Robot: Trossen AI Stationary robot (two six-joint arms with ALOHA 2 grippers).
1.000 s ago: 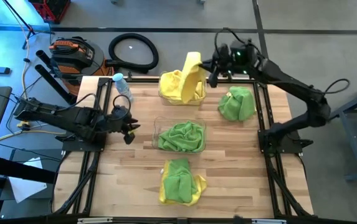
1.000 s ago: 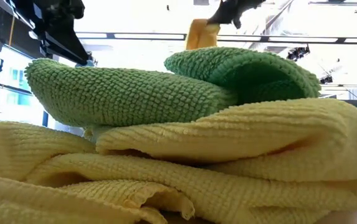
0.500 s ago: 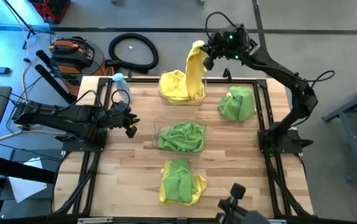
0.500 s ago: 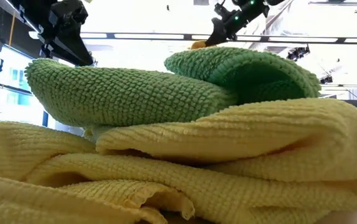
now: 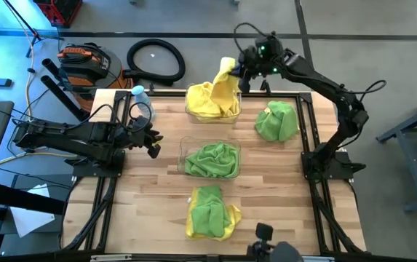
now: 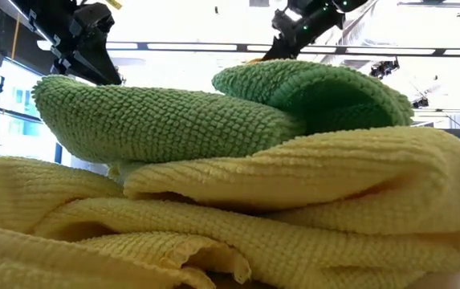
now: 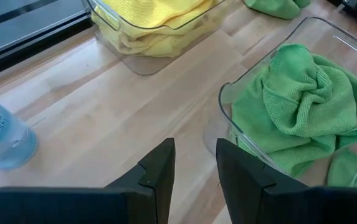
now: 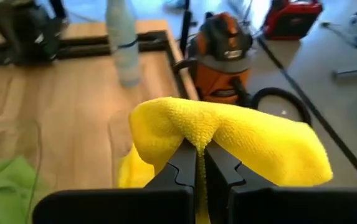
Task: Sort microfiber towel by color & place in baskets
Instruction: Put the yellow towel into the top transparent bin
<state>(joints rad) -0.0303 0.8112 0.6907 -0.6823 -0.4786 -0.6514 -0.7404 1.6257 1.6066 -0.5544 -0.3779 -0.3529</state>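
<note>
My right gripper (image 5: 236, 73) is shut on a yellow towel (image 5: 219, 91) above the far basket (image 5: 193, 114), which holds more yellow cloth. The nearer basket (image 5: 183, 145) holds a crumpled green towel (image 5: 212, 160). Another green towel (image 5: 277, 120) lies loose on the table to the right. A green towel on a yellow one (image 5: 209, 212) lies by the near edge and fills the low view (image 6: 157, 120). My left gripper (image 7: 195, 168) is open and hovers over bare wood, left of the nearer basket. My right gripper pinches a raised fold of the yellow towel (image 8: 198, 134) between its two fingers (image 8: 181, 163). The cloth bulges out on both sides of the fingers. The towel hangs slack below the hold, and its lower part (image 5: 212, 102) rests in the far basket.
A clear bottle with a blue cap (image 5: 143, 98) stands at the table's far left corner. A vacuum (image 5: 84, 62) and a black hose (image 5: 156, 60) lie on the floor beyond the far edge. Bare wood lies between the baskets and the left edge.
My right gripper has carried the yellow towel slightly toward the table's far edge, then sunk a little. The towel hung stretched over the far basket half a second ago; now it still hangs from my right gripper there. My left gripper has shifted slightly toward the far edge and turned a little.
</note>
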